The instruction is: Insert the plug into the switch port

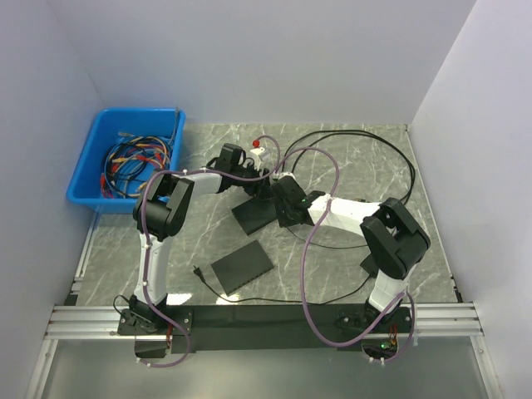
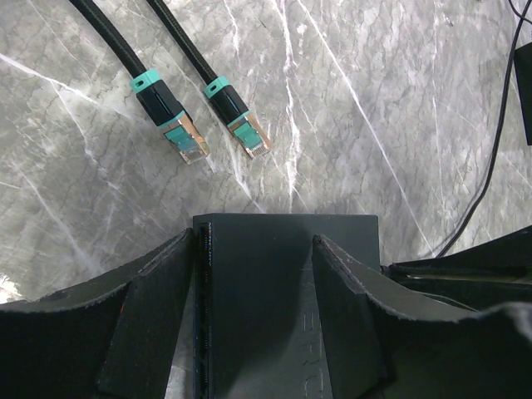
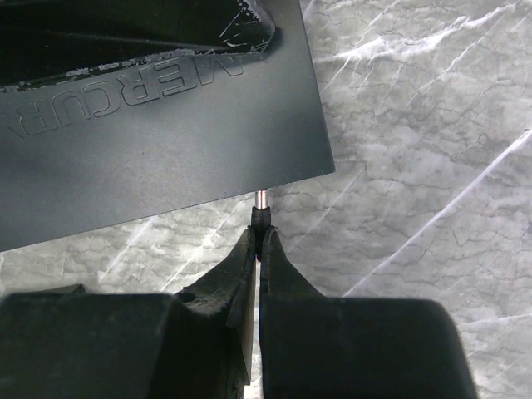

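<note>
Plug [image 3: 261, 209], a slim barrel type with a bright metal tip, is clamped between the pressed-together fingers of the right gripper [image 3: 259, 243], with only its black collar and tip left showing ahead of the pads. The tip is seen right at the near edge of the switch [image 3: 158, 125], a flat black box with dark lettering on its top face; whether the tip has entered a port or merely touches the wall cannot be told, since the port itself is hidden under that edge. The switch is braced by the left gripper [image 2: 253, 249], whose fingers are set narrower than the box and are seen one at its side and one over its top face, so it is judged to be pressing on it, not clamped. Two network cables [image 2: 174, 125] with teal boots lie unplugged on the marble table [image 2: 374, 125] just beyond the switch, and more cables are heaped in a blue bin [image 1: 87, 162] at the far left. The step in hand is judged to be the final alignment and seating of the plug. A short, straight push along the plug's axis is called for next, with the switch held firm against it; a tilted tip could be jammed on the casing or slid under the box.
</note>
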`<action>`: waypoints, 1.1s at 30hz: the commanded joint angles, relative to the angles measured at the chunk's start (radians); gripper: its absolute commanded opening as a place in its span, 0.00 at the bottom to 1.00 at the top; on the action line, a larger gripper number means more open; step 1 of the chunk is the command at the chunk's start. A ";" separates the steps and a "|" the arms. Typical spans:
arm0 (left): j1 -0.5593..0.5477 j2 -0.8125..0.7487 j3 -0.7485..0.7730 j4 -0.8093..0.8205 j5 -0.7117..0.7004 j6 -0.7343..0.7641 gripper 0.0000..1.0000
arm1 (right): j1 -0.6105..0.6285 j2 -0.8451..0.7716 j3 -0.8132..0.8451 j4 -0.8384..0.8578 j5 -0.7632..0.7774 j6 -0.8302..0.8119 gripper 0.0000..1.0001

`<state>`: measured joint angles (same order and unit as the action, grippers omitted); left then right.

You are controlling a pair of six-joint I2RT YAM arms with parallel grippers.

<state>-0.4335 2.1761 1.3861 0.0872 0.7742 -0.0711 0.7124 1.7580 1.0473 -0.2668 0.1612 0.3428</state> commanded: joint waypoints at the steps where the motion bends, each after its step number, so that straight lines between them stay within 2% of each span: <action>1: -0.016 0.036 0.017 -0.052 0.005 0.022 0.65 | -0.016 -0.002 0.028 0.029 0.035 -0.011 0.00; 23: -0.031 0.051 0.042 -0.084 0.004 0.047 0.63 | -0.018 0.028 0.068 0.029 0.024 -0.019 0.00; 33: -0.033 0.056 0.047 -0.084 0.005 0.053 0.63 | -0.019 0.029 0.103 0.024 -0.026 -0.014 0.00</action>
<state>-0.4416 2.1910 1.4185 0.0582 0.7712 -0.0425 0.6994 1.7828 1.0893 -0.3107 0.1474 0.3359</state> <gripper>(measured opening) 0.633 0.022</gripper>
